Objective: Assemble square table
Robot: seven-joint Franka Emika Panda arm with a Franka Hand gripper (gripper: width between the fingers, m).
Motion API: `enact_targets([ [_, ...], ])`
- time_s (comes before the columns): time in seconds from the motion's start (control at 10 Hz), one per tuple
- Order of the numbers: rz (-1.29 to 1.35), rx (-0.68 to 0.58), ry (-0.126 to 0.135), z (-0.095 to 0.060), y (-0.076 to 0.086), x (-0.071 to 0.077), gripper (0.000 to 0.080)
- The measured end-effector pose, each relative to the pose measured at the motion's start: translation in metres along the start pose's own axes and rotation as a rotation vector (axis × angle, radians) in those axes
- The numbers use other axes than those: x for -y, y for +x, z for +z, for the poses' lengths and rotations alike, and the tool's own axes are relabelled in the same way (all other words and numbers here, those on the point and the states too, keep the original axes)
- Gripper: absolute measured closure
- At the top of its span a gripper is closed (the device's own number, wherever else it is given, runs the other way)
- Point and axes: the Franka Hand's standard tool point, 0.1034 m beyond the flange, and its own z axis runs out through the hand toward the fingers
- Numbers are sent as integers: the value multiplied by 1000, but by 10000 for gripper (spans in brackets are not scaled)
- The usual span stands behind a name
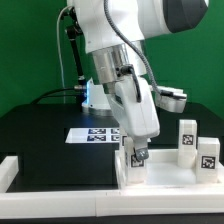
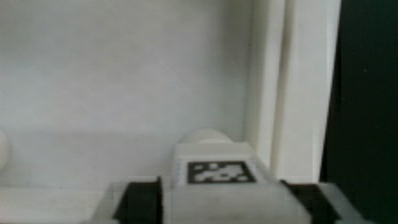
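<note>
White tagged leg [image 2: 217, 165] sits grasped between the fingers [image 2: 143, 200], held over the square panel [image 1: 165, 168] on the black table [image 1: 40, 130].

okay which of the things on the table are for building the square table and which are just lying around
For the job:
- square panel
- tagged legs
- leg at the gripper, tag visible

Not part of it:
- marker board
- plain white bar
</note>
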Motion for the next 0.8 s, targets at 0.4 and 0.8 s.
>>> enact_targets([
  [0.4,-644,-48,-39,-2,-1,4,164],
  [0.8,-939,-45,-53,-2,0,2,151],
])
